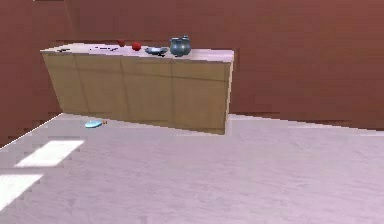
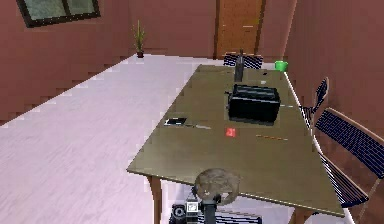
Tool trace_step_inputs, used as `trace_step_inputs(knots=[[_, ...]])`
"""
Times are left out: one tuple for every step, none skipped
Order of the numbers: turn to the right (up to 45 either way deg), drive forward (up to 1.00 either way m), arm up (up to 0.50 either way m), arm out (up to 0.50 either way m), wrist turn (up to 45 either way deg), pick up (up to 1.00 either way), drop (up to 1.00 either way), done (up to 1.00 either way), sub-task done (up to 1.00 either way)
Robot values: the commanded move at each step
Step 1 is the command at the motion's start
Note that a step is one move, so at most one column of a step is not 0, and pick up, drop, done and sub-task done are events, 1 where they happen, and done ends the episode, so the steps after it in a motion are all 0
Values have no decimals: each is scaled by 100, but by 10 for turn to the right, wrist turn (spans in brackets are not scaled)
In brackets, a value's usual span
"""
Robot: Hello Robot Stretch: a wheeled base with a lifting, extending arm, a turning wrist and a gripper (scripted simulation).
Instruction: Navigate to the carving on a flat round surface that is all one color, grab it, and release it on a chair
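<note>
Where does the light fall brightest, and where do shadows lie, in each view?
Forward view: two bright patches lie on the floor at lower left; a thin shadow runs under the cabinet. Arm side view: the table is evenly lit, the floor under it pale and lit; a window sits at upper left.

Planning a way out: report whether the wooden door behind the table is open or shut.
Shut: the door fills its frame with its brown panel, no gap showing, beyond the table.
</note>
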Motion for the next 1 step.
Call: trace_step_inputs(knots=[[0,0,0,0,0,0,100,0,0]])
